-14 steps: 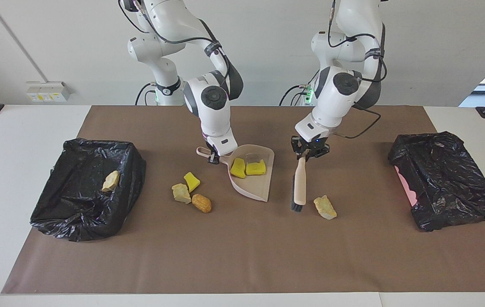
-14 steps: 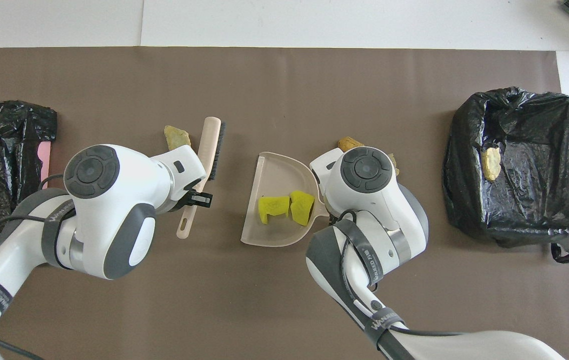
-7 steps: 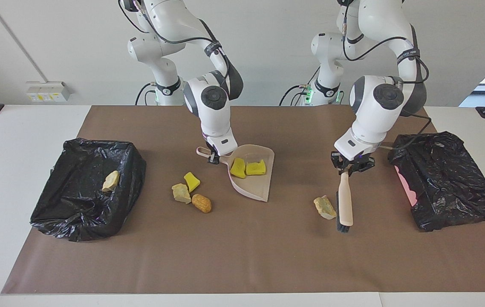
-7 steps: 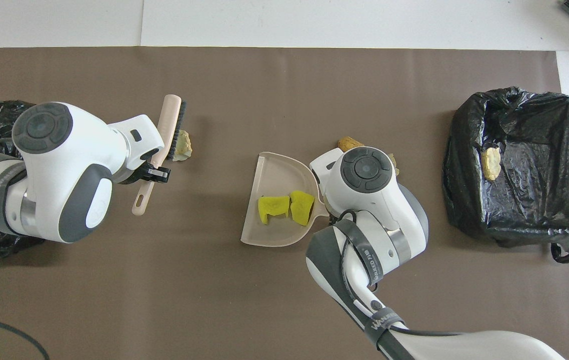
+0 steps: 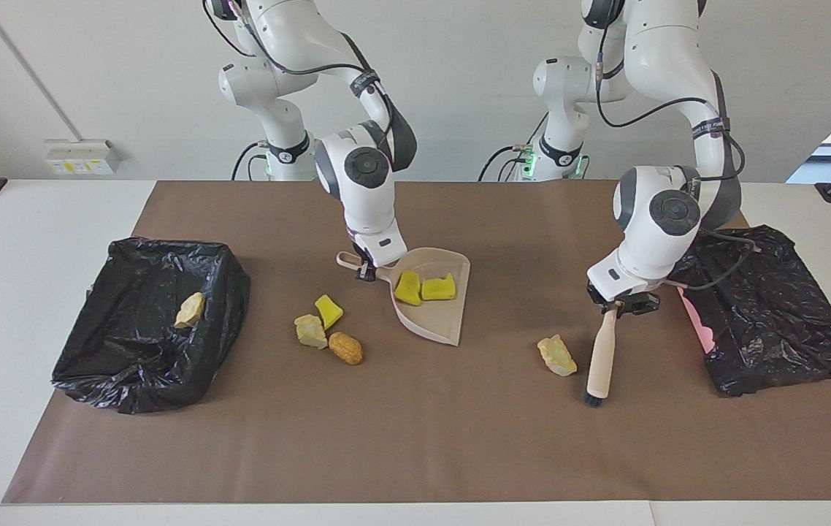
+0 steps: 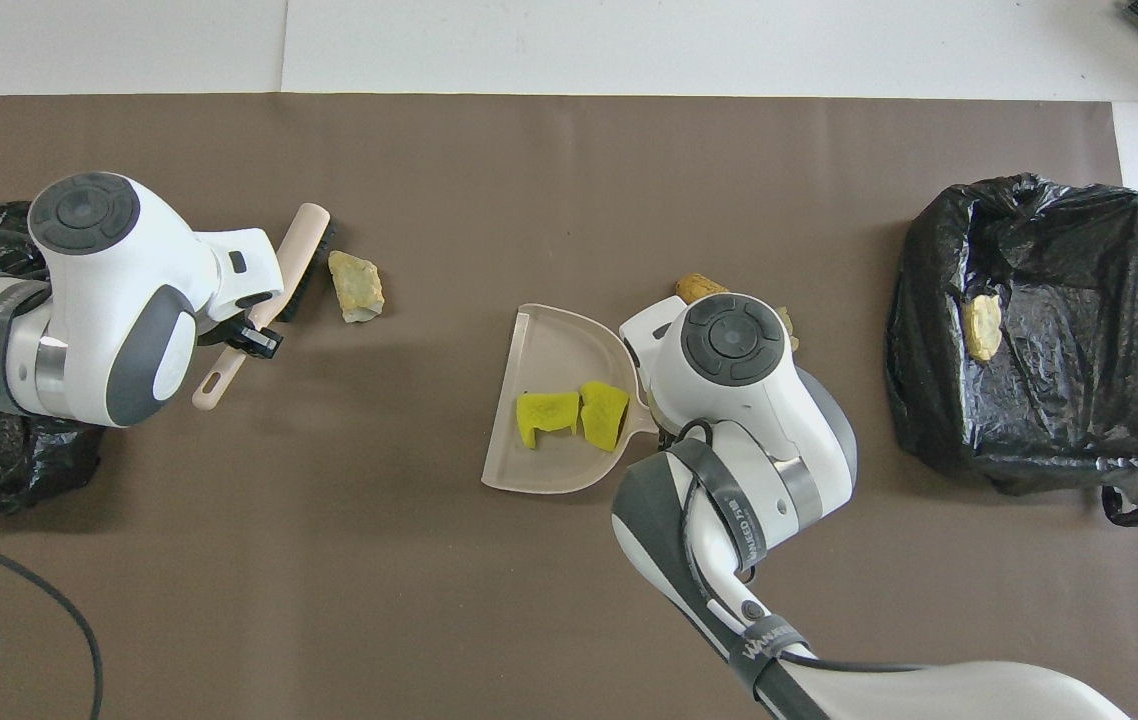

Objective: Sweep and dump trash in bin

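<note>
The right hand (image 5: 366, 272) is clenched on the handle of the pale pink dustpan (image 5: 436, 315), which rests on the brown mat (image 5: 415, 438) covering the surface, with 2 yellow spongy chunks (image 5: 424, 288) lying inside it. Just beside the dustpan, toward the right arm's end of the surface, sits a cluster of 3 scraps: a yellow chunk (image 5: 328, 310), a pale stone-like lump (image 5: 309, 330) and an orange-brown bread-like lump (image 5: 345, 348). On the dustpan's other flank, toward the left arm's end, the left hand (image 5: 618, 307) grasps the beige hand brush (image 5: 600, 359) by its handle, the black bristled end down at the mat. A second pale lump (image 5: 556, 356) lies just beside the brush, between it and the dustpan. Well apart from the dustpan, at the right arm's end, an open bin lined with a black bag (image 5: 145, 332) holds 1 tan lump (image 5: 190, 310). A second black-bagged bin (image 5: 766, 307) sits at the left arm's end.
</note>
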Robot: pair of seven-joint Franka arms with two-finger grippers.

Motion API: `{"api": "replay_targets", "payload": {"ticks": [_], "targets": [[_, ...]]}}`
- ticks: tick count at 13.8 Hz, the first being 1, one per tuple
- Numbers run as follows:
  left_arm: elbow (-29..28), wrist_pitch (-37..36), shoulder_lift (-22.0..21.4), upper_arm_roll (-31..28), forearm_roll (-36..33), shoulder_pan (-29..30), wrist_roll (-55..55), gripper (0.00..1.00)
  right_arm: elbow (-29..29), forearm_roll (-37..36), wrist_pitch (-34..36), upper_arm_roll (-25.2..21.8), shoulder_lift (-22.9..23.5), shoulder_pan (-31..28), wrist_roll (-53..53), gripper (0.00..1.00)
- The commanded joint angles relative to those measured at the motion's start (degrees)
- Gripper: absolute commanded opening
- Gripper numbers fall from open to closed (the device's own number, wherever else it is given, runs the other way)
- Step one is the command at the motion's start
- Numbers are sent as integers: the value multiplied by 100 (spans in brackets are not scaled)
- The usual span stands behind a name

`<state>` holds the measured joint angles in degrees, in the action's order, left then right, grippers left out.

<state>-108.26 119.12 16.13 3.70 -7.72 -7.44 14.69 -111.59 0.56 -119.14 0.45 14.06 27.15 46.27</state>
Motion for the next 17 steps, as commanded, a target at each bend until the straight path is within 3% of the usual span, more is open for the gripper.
{"api": "replay_targets", "payload": {"ticks": [1, 6, 11, 17], "targets": [[-520, -21, -417, 8, -37, -432, 348, 0, -65, -109, -75, 25, -44, -35, -162, 0], [-969, 49, -733, 0, 902, -1328, 123, 0, -65, -109, -75, 25, -44, -35, -197, 0], [-943, 505, -751, 0, 1307, -2102, -1431, 0, -65, -109, -75, 25, -53, -35, -197, 0], [-662, 1157, -559, -18, 1651, -2253, -3515, 0, -65, -109, -75, 25, -44, -35, -197, 0]]}}
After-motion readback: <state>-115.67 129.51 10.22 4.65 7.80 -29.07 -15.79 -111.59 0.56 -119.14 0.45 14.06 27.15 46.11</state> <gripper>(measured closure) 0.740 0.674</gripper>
